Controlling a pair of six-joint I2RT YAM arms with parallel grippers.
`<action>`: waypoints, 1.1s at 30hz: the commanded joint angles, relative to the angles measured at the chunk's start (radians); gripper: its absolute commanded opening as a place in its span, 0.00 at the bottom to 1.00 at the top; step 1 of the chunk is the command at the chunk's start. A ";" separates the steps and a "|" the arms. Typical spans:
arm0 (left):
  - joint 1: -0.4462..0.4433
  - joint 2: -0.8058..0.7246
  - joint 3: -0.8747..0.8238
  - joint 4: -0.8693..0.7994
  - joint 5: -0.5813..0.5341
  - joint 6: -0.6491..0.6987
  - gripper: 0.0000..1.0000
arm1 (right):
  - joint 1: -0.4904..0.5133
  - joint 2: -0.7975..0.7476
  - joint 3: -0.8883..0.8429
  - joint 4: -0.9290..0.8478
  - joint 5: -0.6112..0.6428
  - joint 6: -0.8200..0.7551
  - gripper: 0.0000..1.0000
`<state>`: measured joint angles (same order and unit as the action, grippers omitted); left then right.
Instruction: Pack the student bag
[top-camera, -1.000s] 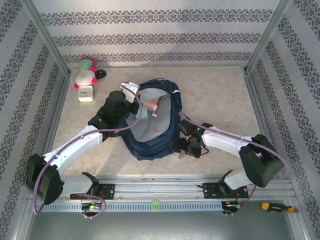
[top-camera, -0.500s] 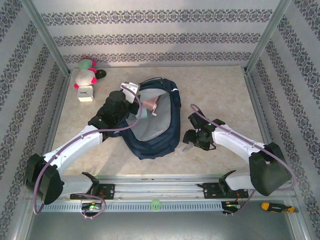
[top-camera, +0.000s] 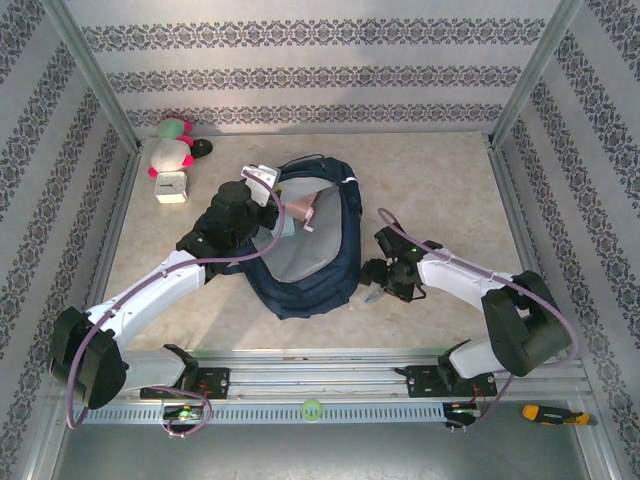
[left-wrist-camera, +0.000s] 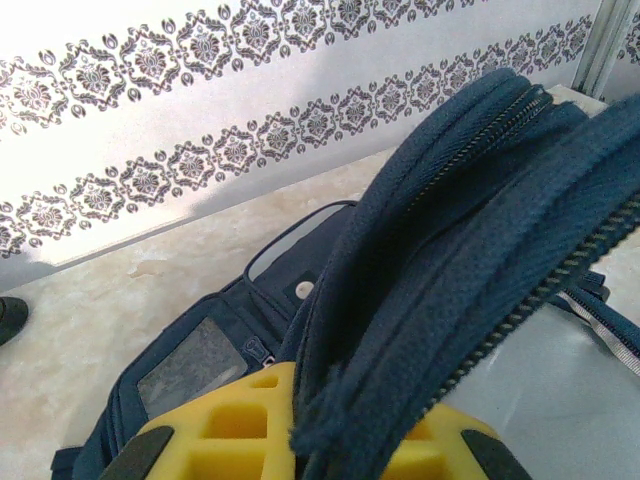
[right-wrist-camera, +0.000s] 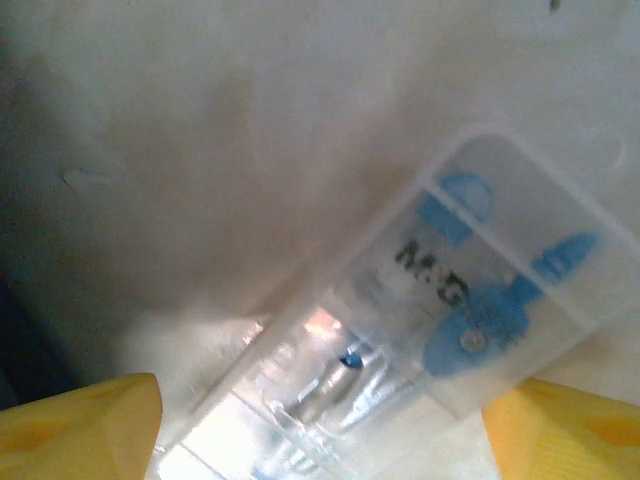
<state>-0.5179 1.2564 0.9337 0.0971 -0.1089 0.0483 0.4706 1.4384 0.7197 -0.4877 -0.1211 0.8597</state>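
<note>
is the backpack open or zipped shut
Open: the student bag gapes, grey lining showing, zipper rim pinched by the left gripper.

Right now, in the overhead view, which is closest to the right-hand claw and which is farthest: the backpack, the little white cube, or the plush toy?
From the right gripper:
1. The backpack, just to its left.
2. The white cube, far across on the left side.
3. The plush toy, behind the cube in the far-left corner.
</note>
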 joint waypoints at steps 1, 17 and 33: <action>0.001 -0.017 0.034 0.013 -0.022 -0.004 0.00 | -0.029 0.036 0.023 0.061 -0.016 -0.030 0.81; 0.001 -0.067 -0.048 -0.142 0.384 0.087 0.06 | -0.074 -0.228 0.069 -0.004 -0.007 -0.190 0.80; 0.213 -0.272 -0.097 -0.429 0.341 -0.040 0.71 | 0.116 -0.341 0.222 0.099 -0.142 -0.930 0.75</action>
<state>-0.3931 1.0183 0.8673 -0.2310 0.2947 0.0669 0.5346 1.0683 0.8745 -0.4007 -0.2306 0.1864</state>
